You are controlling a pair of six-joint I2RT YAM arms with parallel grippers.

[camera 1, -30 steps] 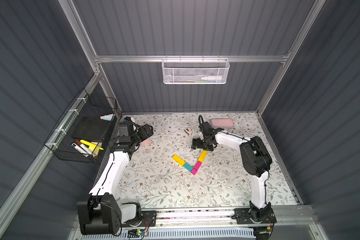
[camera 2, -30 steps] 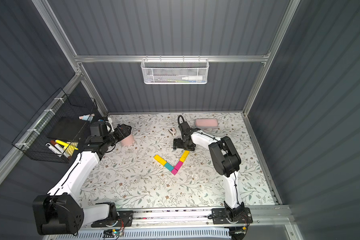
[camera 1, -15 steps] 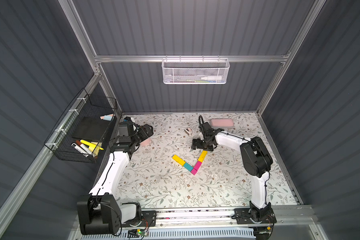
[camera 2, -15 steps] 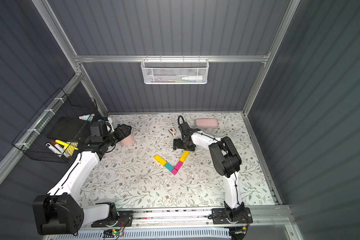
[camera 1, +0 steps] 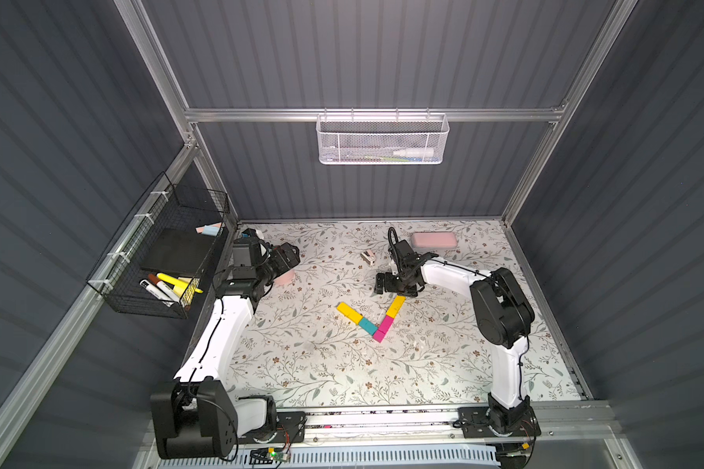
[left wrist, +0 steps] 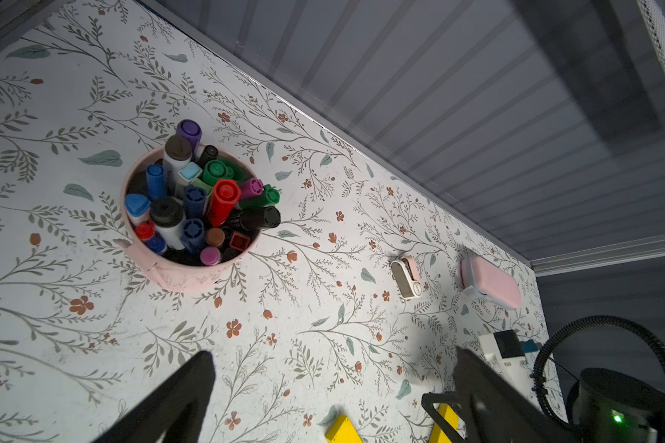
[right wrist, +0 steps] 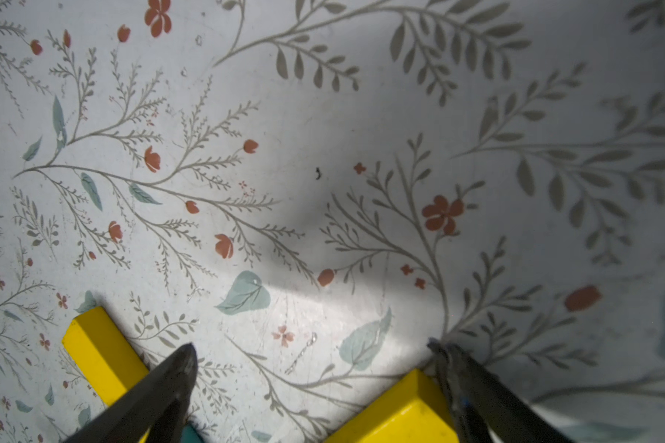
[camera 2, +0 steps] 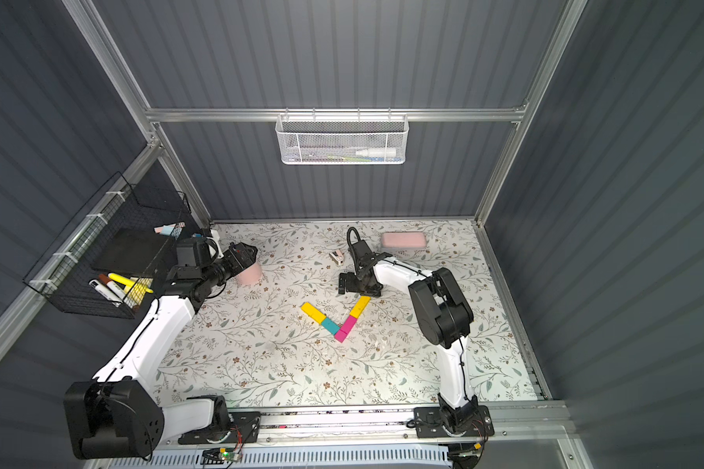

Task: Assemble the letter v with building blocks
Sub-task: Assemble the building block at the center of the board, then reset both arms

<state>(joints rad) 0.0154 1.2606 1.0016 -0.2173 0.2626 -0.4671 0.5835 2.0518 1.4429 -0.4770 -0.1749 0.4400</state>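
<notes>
At counter left, left gripper: jaws spread wide, empty, near the pen cup.
Counter middle, letter v: five building blocks lie end to end, arms meeting; it looks finished.
Right gripper: jaws apart, holding nothing, low over the yellow block ending one arm.
Next move: likely a straight lift, without nudging that block.

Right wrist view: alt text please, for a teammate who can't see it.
The right gripper stands open over the floral tabletop, holding nothing. The end of a yellow brick lies near one fingertip, and the end of a second yellow brick lies near the other.
</notes>
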